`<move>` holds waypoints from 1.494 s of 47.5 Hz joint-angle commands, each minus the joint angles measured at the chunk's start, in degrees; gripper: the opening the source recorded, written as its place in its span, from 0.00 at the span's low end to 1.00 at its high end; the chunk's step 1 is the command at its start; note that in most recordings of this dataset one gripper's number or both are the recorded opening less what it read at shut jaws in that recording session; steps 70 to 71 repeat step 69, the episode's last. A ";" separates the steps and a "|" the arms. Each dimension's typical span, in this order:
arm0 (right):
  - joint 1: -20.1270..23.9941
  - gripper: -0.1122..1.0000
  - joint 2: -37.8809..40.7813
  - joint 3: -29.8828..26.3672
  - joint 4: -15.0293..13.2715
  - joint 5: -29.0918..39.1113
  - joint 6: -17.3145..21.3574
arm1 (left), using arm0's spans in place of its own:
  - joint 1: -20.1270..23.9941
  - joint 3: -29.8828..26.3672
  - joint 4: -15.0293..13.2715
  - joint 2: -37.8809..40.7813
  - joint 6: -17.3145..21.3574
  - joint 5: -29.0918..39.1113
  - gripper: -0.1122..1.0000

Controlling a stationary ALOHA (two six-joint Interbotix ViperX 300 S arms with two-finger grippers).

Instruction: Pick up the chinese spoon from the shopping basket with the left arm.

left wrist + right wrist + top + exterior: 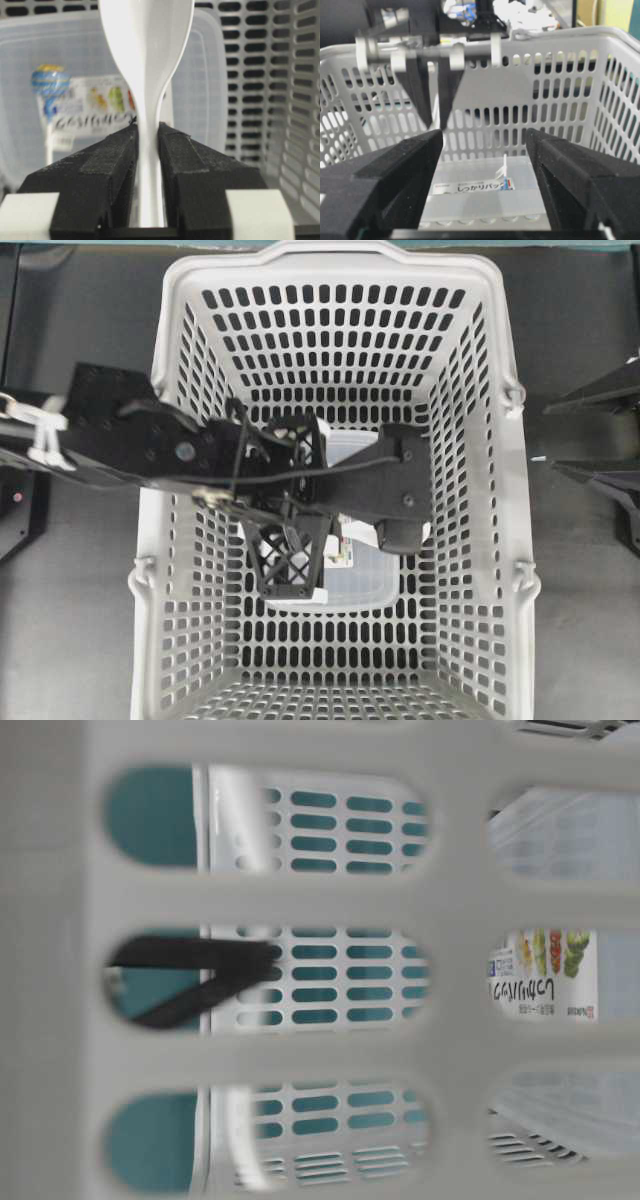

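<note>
The chinese spoon [147, 45] is glossy white. Its handle is pinched between the left gripper's two black fingers and its bowl sticks out beyond the tips. My left gripper [148, 129] is shut on it, over the clear lidded container inside the shopping basket [515, 490]. The left arm [170, 450] reaches over the basket's left wall and its own wrist hides the spoon in the overhead view. In the right wrist view the left gripper [436, 120] hangs tips-down before the far wall. My right gripper [485, 145] is open and empty, off the basket's right side [550, 437].
A clear rectangular lidded container [360, 585] with a colourful label [85, 107] lies on the basket floor under the left gripper. It also shows in the right wrist view [480, 195] and the table-level view [545, 970]. Slotted basket walls [300, 100] enclose all sides.
</note>
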 commanded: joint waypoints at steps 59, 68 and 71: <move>0.09 0.69 0.35 -0.44 0.18 -1.14 -0.18 | 0.70 -12.30 0.18 -0.35 -0.26 9.67 0.21; 0.09 0.69 0.35 -0.53 0.18 -1.14 -0.18 | 0.70 -12.48 0.18 -0.18 -0.18 9.67 0.21; 0.09 0.69 0.35 -0.53 0.18 -1.05 -0.18 | 0.70 -12.39 0.18 -0.18 -0.18 9.67 0.21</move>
